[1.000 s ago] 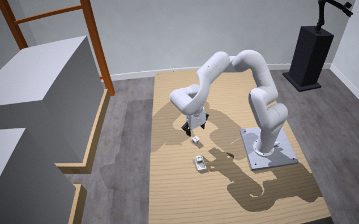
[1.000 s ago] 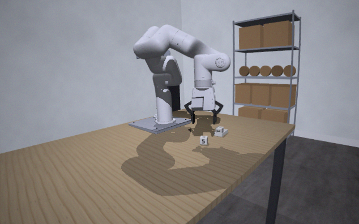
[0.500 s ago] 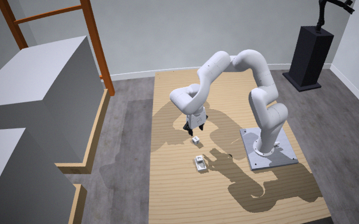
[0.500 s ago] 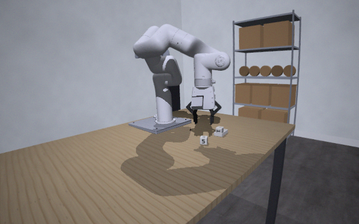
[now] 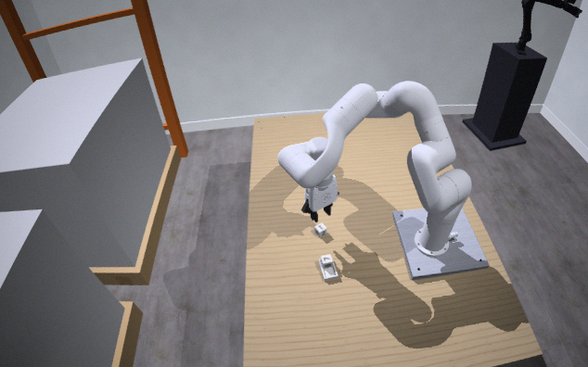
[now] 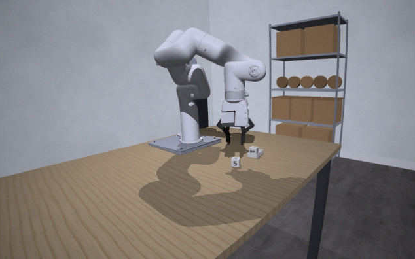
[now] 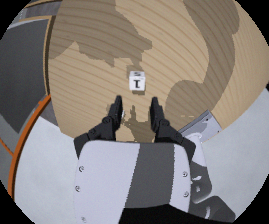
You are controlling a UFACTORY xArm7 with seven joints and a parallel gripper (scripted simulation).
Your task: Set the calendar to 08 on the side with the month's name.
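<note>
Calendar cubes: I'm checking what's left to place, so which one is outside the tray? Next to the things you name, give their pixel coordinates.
The cube (image 5: 320, 230) (image 6: 235, 162) (image 7: 137, 81) showing a 5 in the exterior view; it sits directly on the table, whereas the other cube (image 5: 326, 260) (image 6: 254, 151) is in the tray (image 5: 330, 278) (image 6: 260, 154).
</note>
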